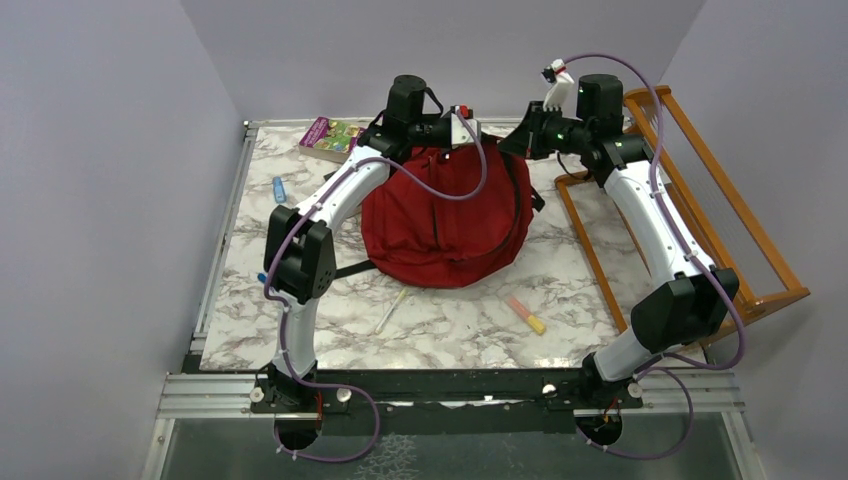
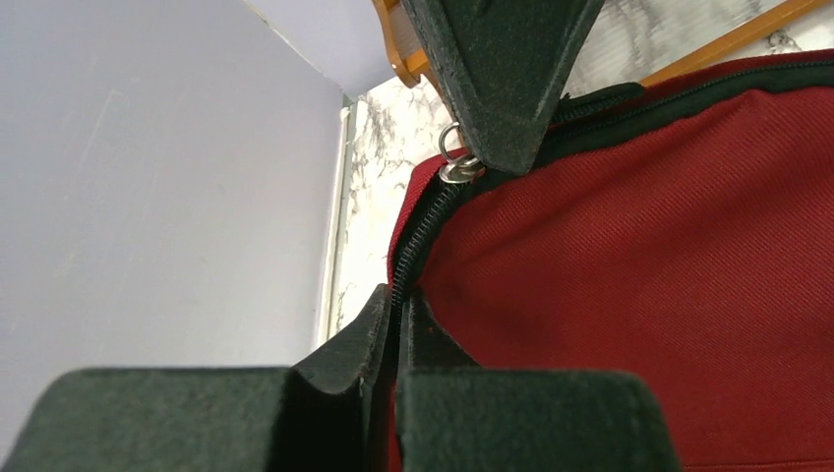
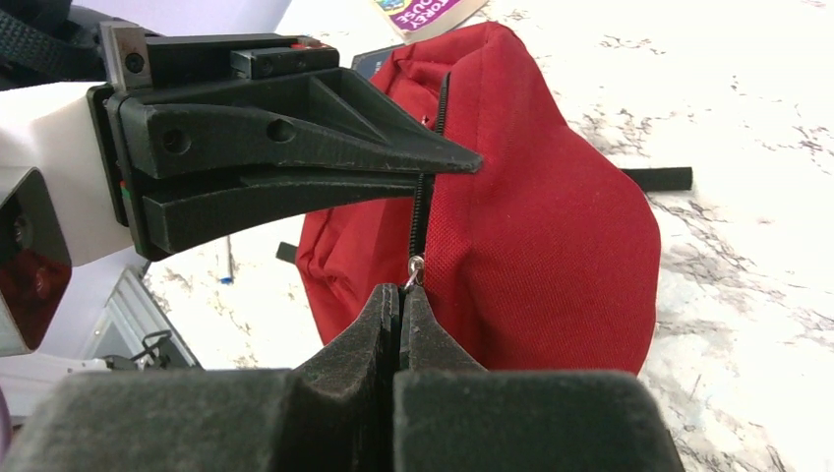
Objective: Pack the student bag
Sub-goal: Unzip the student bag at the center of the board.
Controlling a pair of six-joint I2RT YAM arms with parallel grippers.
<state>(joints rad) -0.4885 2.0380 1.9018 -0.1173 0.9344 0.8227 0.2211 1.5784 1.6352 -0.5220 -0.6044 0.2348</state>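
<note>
1. Red fabric backpack (image 1: pixel 440 225) with black straps lies right at both grippers' tips, its black zip track (image 3: pixel 421 224) running between them, seemingly shut.
2. The left gripper (image 2: pixel 398 300) is pressed together, pinching the bag's zip edge; the right gripper (image 3: pixel 403 295), facing it, pinches the small metal zip ring (image 3: pixel 416 264).
3. Judged step: unzipping the bag, since things to pack lie outside it.
4. Next, the right gripper likely must draw the ring along the track, away from the left, while the left anchors the fabric.
5. Below the grippers, a white marbled tabletop (image 1: pixel 450 335) carries a yellow-orange marker (image 1: pixel 525 314) and a pale pen (image 1: pixel 390 312); a colourful book (image 1: pixel 330 135) lies left of the left gripper, a wooden rack (image 1: pixel 700 200) right of the right one; lilac walls (image 1: pixel 100 150) surround.
</note>
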